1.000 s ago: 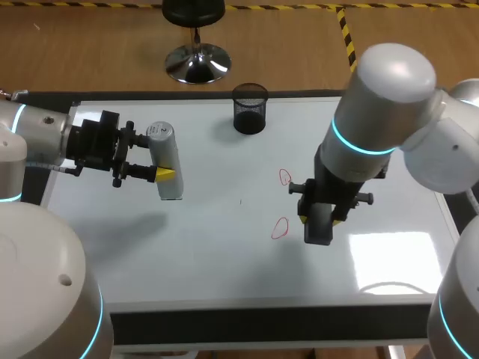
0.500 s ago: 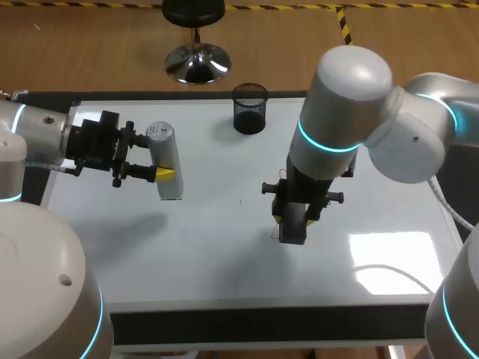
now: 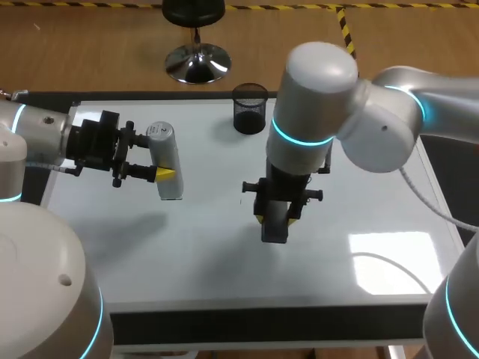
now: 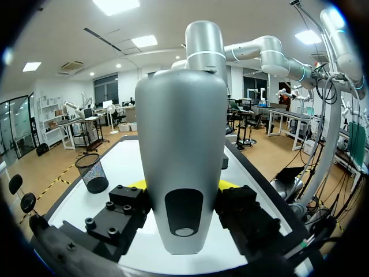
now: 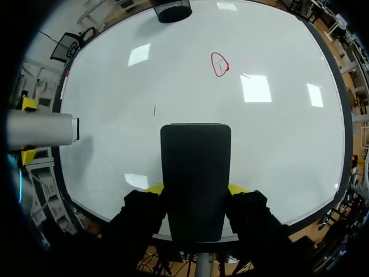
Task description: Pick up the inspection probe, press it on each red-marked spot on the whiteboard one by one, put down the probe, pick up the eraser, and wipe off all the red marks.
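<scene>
Leftward we slid our right gripper (image 3: 275, 218), clamped on the eraser (image 3: 274, 229), to mid-frame; left gripper (image 3: 162, 161) clamps the probe (image 3: 165, 146).

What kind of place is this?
Probably a robotics lab test bench: a whiteboard tabletop, the left gripper shut on a grey probe, the right gripper shut on a black eraser.

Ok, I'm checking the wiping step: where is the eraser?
In the head view the eraser is held in the right gripper near the middle of the whiteboard, in front of the mesh cup, right of the probe.
</scene>
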Motion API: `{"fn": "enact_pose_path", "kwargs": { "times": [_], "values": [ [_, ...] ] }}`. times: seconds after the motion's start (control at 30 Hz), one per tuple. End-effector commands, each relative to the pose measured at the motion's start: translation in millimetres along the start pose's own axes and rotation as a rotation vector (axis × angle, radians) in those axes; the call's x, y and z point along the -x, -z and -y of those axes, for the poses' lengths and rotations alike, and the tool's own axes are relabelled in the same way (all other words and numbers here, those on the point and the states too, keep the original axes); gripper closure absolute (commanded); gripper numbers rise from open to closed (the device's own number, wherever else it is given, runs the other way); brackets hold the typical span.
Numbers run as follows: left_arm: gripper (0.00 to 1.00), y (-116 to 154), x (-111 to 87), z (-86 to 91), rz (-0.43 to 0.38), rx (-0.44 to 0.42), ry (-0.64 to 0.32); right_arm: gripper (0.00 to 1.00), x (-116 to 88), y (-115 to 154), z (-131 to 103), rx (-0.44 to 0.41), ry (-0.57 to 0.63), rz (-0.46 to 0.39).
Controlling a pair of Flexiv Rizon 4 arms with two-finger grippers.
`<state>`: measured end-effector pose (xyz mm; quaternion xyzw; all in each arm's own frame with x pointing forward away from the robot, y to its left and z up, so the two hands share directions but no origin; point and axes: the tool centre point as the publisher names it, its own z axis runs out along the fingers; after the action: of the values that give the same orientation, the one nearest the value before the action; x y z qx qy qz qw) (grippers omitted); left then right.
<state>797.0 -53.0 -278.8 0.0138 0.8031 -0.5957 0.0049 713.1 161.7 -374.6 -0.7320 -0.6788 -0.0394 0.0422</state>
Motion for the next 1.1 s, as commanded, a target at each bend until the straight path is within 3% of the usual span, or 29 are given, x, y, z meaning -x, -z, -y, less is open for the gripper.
{"fn": "enact_pose_path", "kwargs": {
  "times": [0.03,0.27,1.1],
  "values": [
    [1.00,0.0,1.0,0.3,-0.002,-0.001,-0.001,1.00,-12.1,-4.9,1.5,0.002,0.002,0.014],
    [1.00,0.0,1.0,0.3,-0.002,-0.001,-0.001,1.00,-25.4,-15.6,1.2,0.002,0.024,-0.007],
    [1.00,0.0,1.0,0.3,-0.002,-0.001,-0.001,1.00,-40.6,-49.5,-4.0,-0.019,0.066,-0.069]
  ]
}}
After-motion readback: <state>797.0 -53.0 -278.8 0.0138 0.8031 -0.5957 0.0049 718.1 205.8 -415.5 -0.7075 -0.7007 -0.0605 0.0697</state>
